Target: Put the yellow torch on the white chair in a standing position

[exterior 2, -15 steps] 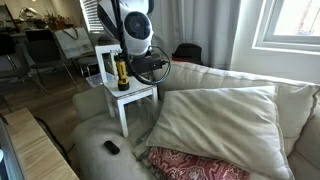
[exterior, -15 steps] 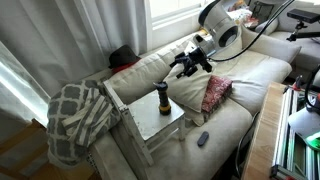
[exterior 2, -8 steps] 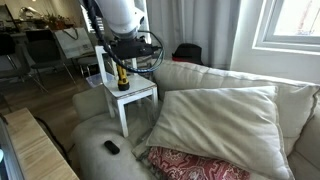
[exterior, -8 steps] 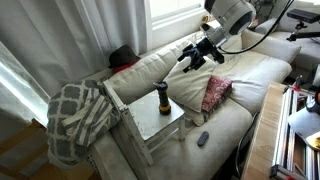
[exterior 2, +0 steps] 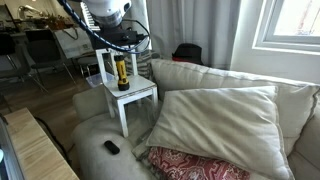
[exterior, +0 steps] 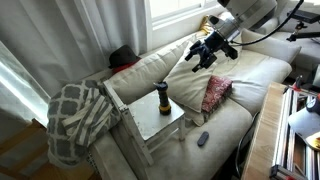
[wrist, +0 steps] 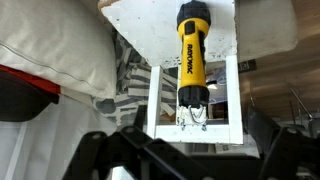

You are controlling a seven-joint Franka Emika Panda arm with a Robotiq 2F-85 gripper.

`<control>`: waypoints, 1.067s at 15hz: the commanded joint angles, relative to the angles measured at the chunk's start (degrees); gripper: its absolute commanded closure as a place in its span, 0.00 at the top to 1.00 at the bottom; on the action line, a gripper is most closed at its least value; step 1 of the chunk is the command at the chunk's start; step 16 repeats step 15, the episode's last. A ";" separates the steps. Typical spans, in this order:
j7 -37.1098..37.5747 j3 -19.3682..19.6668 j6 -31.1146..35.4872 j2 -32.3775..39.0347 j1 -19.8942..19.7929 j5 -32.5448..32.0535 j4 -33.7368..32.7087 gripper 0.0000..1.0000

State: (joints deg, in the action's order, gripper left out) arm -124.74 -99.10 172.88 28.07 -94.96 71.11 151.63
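Observation:
The yellow torch (exterior: pixel 161 98) stands upright on the seat of the white chair (exterior: pixel 148 122), which rests on the cream sofa. Both also show in an exterior view, the torch (exterior 2: pixel 121 74) on the chair (exterior 2: pixel 141 94). My gripper (exterior: pixel 208 55) is open and empty, raised well above the sofa back and clear of the chair. In the wrist view the torch (wrist: pixel 193 50) stands on the chair seat (wrist: pixel 140 25), with my open dark fingers (wrist: pixel 190 160) framing the lower edge.
A grey-and-white patterned blanket (exterior: pixel 75 115) hangs over the end of the sofa. A red patterned cushion (exterior: pixel 215 93) and a small dark oval gadget (exterior: pixel 203 138) lie on the sofa. A large cream cushion (exterior 2: pixel 215 115) fills the seat. A window and curtains stand behind.
My gripper has risen up and away from the chair, empty. The torch stays standing on the seat.

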 commanded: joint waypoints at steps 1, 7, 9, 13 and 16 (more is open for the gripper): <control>6.68 -9.62 -7.93 -5.05 -12.82 -8.21 2.35 1.00; 14.81 -21.71 -18.39 -1.62 -32.13 -24.11 2.89 1.00; 18.02 -14.15 -13.88 1.75 -23.83 -29.11 2.62 1.00; 19.36 -16.21 -16.61 3.10 -28.17 -32.16 2.76 1.00; 19.42 -16.37 -16.61 3.16 -28.15 -32.23 2.91 1.00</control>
